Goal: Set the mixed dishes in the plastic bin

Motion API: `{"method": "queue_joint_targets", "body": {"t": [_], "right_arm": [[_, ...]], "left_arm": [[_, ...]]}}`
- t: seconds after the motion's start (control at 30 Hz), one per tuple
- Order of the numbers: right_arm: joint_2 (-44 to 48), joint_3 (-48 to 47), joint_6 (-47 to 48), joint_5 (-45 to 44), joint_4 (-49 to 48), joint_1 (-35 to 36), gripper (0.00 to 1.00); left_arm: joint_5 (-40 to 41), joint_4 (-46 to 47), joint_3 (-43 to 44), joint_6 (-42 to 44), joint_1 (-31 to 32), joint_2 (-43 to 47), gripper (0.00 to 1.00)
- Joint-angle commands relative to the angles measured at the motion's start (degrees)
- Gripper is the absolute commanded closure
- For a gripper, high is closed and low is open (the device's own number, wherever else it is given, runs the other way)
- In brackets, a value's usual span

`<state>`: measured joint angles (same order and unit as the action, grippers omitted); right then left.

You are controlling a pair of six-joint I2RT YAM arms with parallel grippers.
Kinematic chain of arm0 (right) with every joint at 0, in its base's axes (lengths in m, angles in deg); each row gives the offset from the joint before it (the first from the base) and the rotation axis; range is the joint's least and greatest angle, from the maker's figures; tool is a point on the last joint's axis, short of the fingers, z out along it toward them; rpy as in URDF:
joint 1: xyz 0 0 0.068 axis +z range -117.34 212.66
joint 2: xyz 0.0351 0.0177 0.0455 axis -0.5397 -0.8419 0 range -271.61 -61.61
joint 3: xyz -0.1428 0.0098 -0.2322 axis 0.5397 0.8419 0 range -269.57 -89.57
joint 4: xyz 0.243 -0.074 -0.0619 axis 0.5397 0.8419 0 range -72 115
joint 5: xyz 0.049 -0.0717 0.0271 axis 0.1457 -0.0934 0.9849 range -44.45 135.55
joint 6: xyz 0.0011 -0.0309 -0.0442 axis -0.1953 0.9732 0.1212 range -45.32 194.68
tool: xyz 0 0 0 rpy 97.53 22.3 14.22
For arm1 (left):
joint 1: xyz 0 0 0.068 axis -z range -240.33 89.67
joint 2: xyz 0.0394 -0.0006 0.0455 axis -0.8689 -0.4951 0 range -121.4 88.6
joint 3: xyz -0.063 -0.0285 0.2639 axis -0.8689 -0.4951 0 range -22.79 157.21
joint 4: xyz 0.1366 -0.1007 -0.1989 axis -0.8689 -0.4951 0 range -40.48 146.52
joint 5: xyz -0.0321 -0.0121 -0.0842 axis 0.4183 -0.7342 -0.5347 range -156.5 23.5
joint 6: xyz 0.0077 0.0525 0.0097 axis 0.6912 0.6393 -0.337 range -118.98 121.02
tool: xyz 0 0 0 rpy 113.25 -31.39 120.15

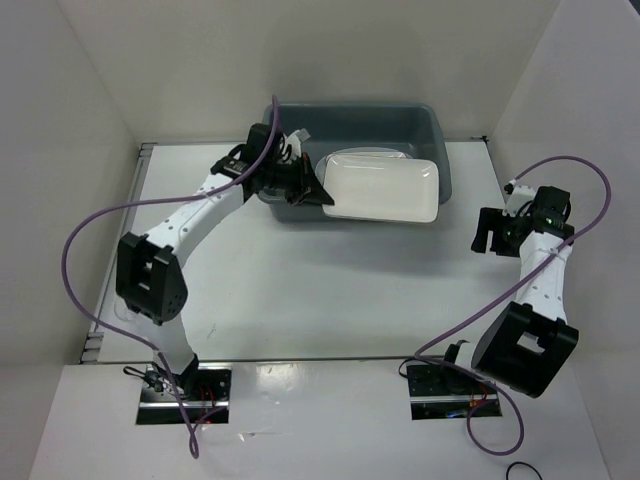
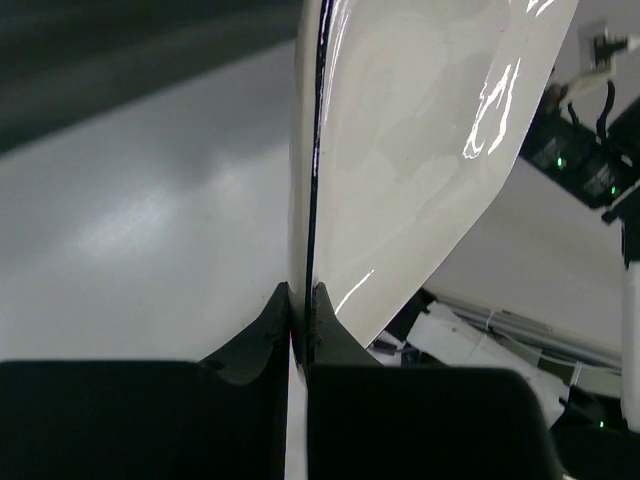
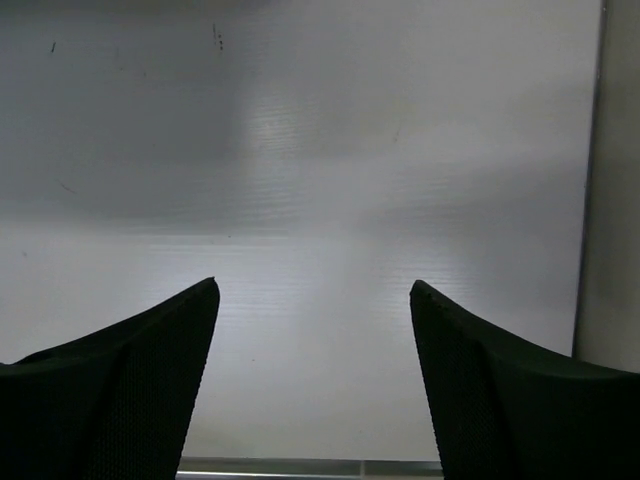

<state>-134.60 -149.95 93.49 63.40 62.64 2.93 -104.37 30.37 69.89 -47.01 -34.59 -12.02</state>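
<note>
The right gripper (image 3: 313, 290) is held over the table (image 1: 320, 290) with fingers apart, while farther back a white rounded-rectangle plate (image 1: 385, 188) is clamped at its edge by the left gripper (image 2: 300, 295) above the near rim of the grey plastic bin (image 1: 428, 122).

Cream plate (image 1: 385, 188) hiding most of the inside and near wall of the plastic bin (image 1: 350, 118) at upper centre, plate running off the left wrist view's top edge, right arm (image 2: 585, 165) cut at that view's right edge, left gripper with fingers cropped at the bottom edge.
</note>
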Motion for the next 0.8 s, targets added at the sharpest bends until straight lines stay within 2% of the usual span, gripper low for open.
{"method": "queue_joint_targets", "body": {"t": [0.0,0.03,0.07,0.1,0.3,0.43,0.47,0.53,0.57,0.6,0.63,0.7,0.73,0.77], "right_arm": [[1.8,-0.4,3.2,2.1,-0.3,0.5,0.17],[1.8,0.8,3.3,0.8,-0.8,0.5,0.14],[1.3,0.8,2.6,-0.1,-0.8,0.5,0.05],[1.3,0.8,2.5,-0.1,-1.3,0.5,0.04],[1.4,1.3,1.1,-4.5,-3.2,0.5,0.01],[0.0,1.3,0.0,-4.5,-2.5,0.5,0.01],[0.0,0.8,0.0,-3.9,-1.8,0.5,0.01],[0.8,0.8,0.0,-4.4,-1.8,0.5,0.01],[1.4,0.8,0.0,-4.4,-1.8,0.5,0.01],[1.4,0.8,0.0,-4.4,-1.8,0.5,0.01],[1.4,0.8,0.0,-4.4,-1.8,0.5,0.01],[0.8,0.8,0.0,-4.4,-2.3,1.0,0.01],[0.8,0.8,0.0,-3.8,-2.3,1.0,0.01],[0.8,0.8,0.0,-3.8,-2.3,1.0,0.01]], "left_arm": [[-7.1,8.0,10.7,0.0,-2.2,-4.4,1.0],[-7.7,8.0,12.4,0.0,-2.2,-5.9,1.0],[-7.7,7.3,16.0,0.6,-2.2,-8.8,1.0],[-8.3,6.5,18.0,0.6,-2.7,-10.2,1.0],[-7.2,0.7,32.5,2.5,-3.3,-21.1,1.0],[-6.0,-5.9,46.1,3.8,-3.9,-29.4,1.0],[-5.5,-8.0,55.1,4.7,-3.9,-34.5,1.0],[-4.9,-14.9,66.9,4.7,-3.9,-40.9,1.0],[-4.9,-17.3,74.1,3.7,-4.5,-48.9,1.0],[-4.9,-19.3,85.7,1.9,-4.5,-53.8,1.0],[-9.0,-15.8,82.3,-0.5,-5.3,-54.5,1.0],[-5.7,-16.9,86.6,0.4,-5.3,-56.1,1.0],[-4.2,-16.3,84.9,0.4,-5.3,-57.1,1.0],[-4.1,-16.9,87.2,0.4,-5.3,-58.7,1.0]]}}
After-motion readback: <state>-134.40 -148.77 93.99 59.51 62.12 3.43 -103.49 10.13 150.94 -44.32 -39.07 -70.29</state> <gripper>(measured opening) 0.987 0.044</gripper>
